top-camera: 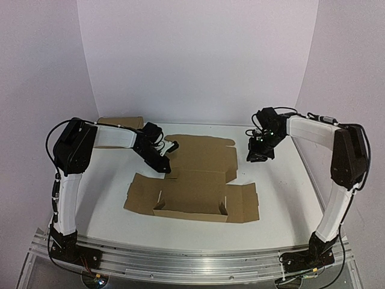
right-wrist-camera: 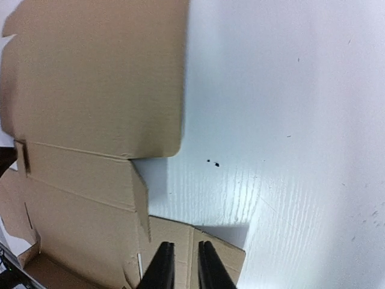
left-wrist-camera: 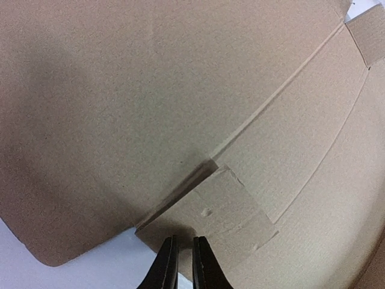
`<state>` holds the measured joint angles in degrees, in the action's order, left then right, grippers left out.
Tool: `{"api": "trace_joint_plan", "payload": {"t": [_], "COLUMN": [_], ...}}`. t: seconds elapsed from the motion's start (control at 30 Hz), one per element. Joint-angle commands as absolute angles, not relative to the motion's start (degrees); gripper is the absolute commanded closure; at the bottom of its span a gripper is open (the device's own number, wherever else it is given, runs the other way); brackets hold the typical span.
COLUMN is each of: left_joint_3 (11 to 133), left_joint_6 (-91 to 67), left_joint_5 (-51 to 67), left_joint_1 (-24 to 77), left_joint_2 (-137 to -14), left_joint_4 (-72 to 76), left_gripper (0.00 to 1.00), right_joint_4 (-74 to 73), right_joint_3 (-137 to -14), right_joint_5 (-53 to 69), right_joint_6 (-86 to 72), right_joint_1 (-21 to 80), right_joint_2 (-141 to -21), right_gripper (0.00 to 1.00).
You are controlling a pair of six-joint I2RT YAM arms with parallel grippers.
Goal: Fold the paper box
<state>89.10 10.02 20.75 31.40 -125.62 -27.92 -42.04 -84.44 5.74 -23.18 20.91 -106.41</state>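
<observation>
The paper box (top-camera: 198,174) is a brown die-cut sheet lying mid-table, its near part partly raised into low walls (top-camera: 191,212) and its side flaps spread flat. My left gripper (top-camera: 168,169) is at the sheet's left edge. In the left wrist view it (left-wrist-camera: 185,239) is shut and empty, just over a small flap (left-wrist-camera: 225,201) of the box (left-wrist-camera: 150,90). My right gripper (top-camera: 258,157) hovers to the right of the far panel. In the right wrist view it (right-wrist-camera: 186,244) is shut and empty above a side flap (right-wrist-camera: 227,254), with the far panel (right-wrist-camera: 102,72) beyond.
A smaller plain brown cardboard box (top-camera: 120,122) stands at the back left behind my left arm. White walls close the back and sides. Bare white table (right-wrist-camera: 289,120) lies to the right of the sheet.
</observation>
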Motion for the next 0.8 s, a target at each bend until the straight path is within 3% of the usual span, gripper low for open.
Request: {"api": "trace_joint_plan", "payload": {"t": [0.0, 0.3, 0.77], "left_joint_3": [85.76, 83.99, 85.86], "left_joint_6": [9.40, 8.70, 8.71], "left_joint_5": [17.72, 18.92, 18.47], "left_joint_1": [31.81, 31.82, 31.81], "left_joint_2": [-127.86, -126.88, -127.96], "left_joint_4": [-32.41, -30.83, -31.41], "left_gripper": [0.88, 0.88, 0.88], "right_joint_4": [-44.99, -37.57, -35.86], "right_joint_3": [-86.44, -88.86, -93.85], "right_joint_5": [10.39, 21.47, 11.93], "right_joint_6": [-24.83, -27.37, -29.65], "right_joint_1": [20.95, 25.91, 30.54], "right_joint_2": [-116.12, -120.39, -128.17], "right_gripper": [0.90, 0.93, 0.95]}}
